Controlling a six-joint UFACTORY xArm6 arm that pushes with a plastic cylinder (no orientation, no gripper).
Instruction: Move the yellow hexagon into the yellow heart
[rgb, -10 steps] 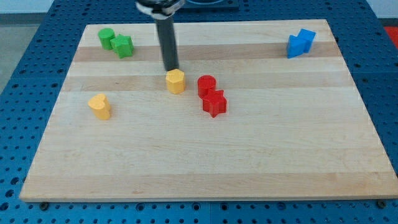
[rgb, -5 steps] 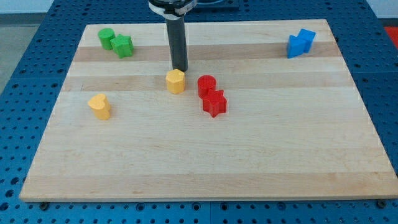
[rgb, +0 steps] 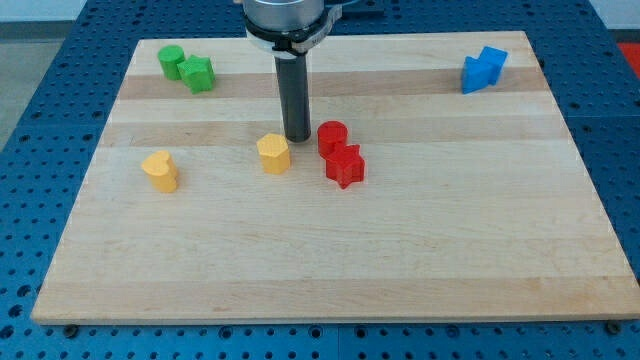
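The yellow hexagon (rgb: 273, 154) sits near the middle of the wooden board. The yellow heart (rgb: 160, 170) lies well to its left, slightly lower in the view. My tip (rgb: 297, 138) stands just above and to the right of the hexagon, touching or almost touching its upper right edge. The tip is between the hexagon and the red cylinder (rgb: 332, 137).
A red star (rgb: 345, 166) sits just below the red cylinder, right of the hexagon. A green cylinder (rgb: 171, 62) and a green star (rgb: 199, 74) are at the top left. Two blue blocks (rgb: 484, 69) are at the top right.
My tip has moved right and down the view, coming round the hexagon's upper right side. The yellow hexagon has shifted down and a little left, toward the heart.
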